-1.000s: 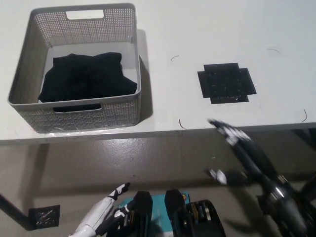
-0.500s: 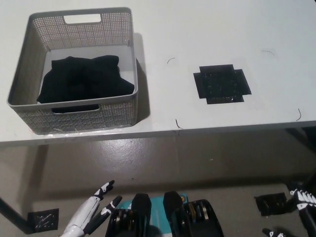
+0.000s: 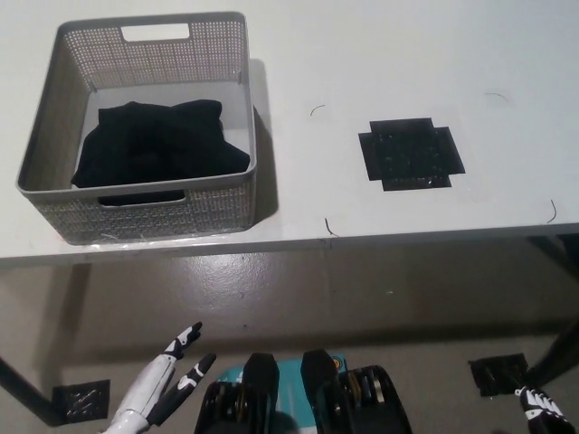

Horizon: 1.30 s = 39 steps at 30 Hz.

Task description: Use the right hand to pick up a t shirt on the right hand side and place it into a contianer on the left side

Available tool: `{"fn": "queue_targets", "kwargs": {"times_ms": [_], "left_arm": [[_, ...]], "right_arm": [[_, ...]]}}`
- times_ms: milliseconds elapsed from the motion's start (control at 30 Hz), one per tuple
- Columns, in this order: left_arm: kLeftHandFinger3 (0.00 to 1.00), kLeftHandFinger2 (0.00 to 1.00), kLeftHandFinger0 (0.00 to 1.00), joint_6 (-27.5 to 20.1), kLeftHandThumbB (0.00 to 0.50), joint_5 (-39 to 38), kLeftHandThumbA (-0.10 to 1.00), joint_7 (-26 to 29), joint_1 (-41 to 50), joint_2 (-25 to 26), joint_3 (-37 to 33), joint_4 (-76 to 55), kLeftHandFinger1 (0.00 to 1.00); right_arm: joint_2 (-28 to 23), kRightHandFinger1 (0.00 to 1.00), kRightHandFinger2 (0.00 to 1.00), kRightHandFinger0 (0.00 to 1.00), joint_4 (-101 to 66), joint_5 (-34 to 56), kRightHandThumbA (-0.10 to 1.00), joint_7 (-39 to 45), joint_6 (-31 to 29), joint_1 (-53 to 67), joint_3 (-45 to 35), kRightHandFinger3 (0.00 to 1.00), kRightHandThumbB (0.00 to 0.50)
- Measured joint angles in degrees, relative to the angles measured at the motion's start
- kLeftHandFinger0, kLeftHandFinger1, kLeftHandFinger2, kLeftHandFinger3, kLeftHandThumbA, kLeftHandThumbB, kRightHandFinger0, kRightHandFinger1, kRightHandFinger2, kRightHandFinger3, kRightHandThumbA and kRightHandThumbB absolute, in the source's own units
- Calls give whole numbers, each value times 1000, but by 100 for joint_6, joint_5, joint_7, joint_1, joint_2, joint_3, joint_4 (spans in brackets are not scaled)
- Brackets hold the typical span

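Note:
A black t-shirt [image 3: 158,143] lies bunched inside the grey perforated basket [image 3: 54,99] at the table's left. My white left hand [image 3: 163,384] hangs low at the bottom left, below the table edge, open with its fingers apart. Only the tips of my black right hand [image 3: 541,411] show at the bottom right corner, far below the table; whether it is open or shut is not visible. Neither hand touches the shirt or the basket.
A black cross-shaped tape mark [image 3: 412,154] sits on the white table [image 3: 362,54] right of the middle. Black tape patches lie on the floor at the bottom left [image 3: 81,398] and bottom right [image 3: 498,372].
My right arm has dropped from beside the table's front edge down to the bottom right corner, nearly out of view. The left hand has shifted slightly left. The shirt stays in the basket.

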Motion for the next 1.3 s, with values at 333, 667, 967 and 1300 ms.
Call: {"fn": "queue_targets", "kwargs": {"times_ms": [333, 667, 967, 1300], "left_arm": [[1000, 1000, 990, -62, 364, -108, 1000, -2, 9, 3, 72, 3, 1000], [1000, 1000, 1000, -120, 349, -143, 1000, -2, 10, 4, 74, 86, 1000], [1000, 1000, 1000, -156, 346, -143, 1000, -1, 12, 5, 74, 126, 1000], [1000, 1000, 1000, -173, 345, -144, 1000, -1, 57, 11, 77, 133, 1000]], "right_arm": [[-29, 1000, 1000, 1000, 330, 356, 1000, -215, -95, -166, 452, 1000, 237], [-119, 1000, 1000, 1000, 362, 650, 1000, -330, -121, -173, 657, 1000, 227], [-113, 1000, 1000, 1000, 358, 1329, 1000, -302, -132, -173, 666, 1000, 228], [-85, 1000, 1000, 1000, 308, 1846, 1000, -304, -134, -165, 648, 1000, 216]]}}
